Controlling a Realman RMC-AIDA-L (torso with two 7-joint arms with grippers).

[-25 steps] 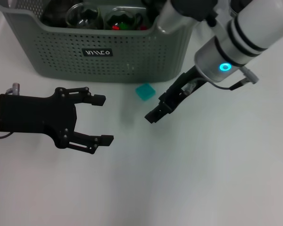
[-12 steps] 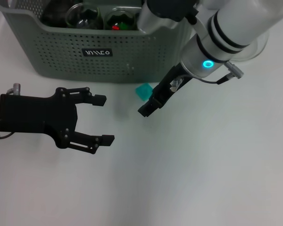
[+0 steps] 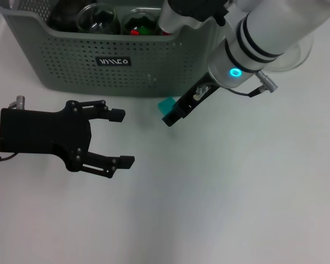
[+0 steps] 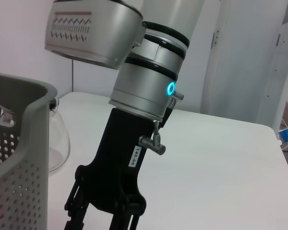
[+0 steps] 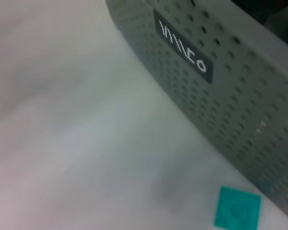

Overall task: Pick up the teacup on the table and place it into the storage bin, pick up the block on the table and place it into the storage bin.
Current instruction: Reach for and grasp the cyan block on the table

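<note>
We log the right gripper [image 3: 172,116] low over the table [image 3: 236,198], its black fingertip end right at the teal block [image 3: 166,104]; from the head view we cannot tell whether the fingers are apart or together, nor whether they touch the block. The block sits on the table just in front of the storage bin [image 3: 115,60], close to the foot of its perforated front wall. In the right wrist view the block [image 5: 237,210] lies flat, with a round mark on its top face, beside the bin wall [image 5: 230,96].

The right arm's white wrist carries a lit cyan ring [image 3: 233,72]; the left wrist view shows the same ring [image 4: 170,89] above the black gripper body.

The left gripper [image 3: 124,138] hovers over the table, well apart from the block, fingers spread wide with nothing between them.

The bin's front wall bears a small black label [image 3: 113,61] with white lettering. Inside we see glass vessels [image 3: 99,19] and something red and green [image 3: 143,26]; we cannot tell whether a teacup is among them. A clear glass item [image 3: 294,55] stands on the table just beside the bin, partly hidden by the right arm
</note>
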